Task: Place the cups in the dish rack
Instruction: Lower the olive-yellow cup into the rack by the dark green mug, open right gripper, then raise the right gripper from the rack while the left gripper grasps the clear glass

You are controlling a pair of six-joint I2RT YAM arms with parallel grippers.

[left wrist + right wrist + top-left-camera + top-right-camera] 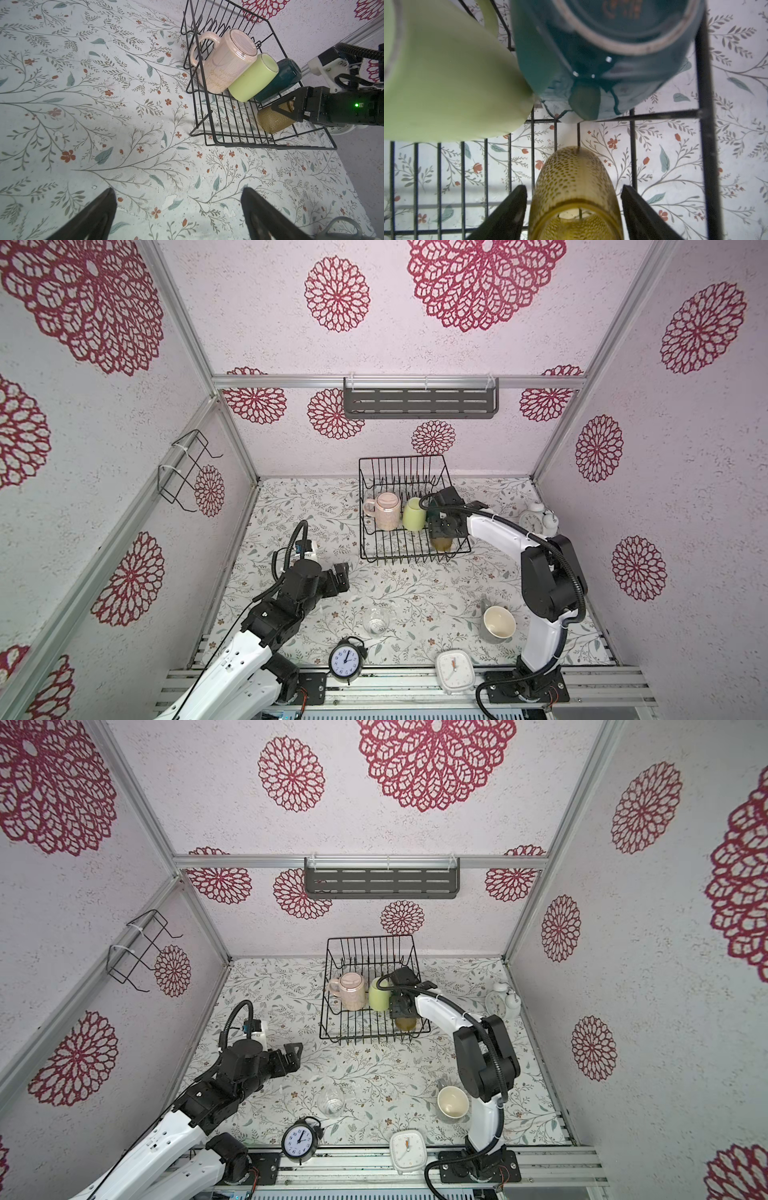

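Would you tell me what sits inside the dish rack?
Pink mug, yellow-green mug, teal mug and amber tumbler; the right arm hides the teal mug in both top views.

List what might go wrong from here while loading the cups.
1. The amber dotted translucent tumbler stands upright on the black wire dish rack; the open right gripper straddles it, and it may tip over once left alone.
2. The dark teal mug and yellow-green mug lean close by; a careless retreat could knock them.
3. The small clear glass sits near the black round alarm clock, which a grasp might bump.
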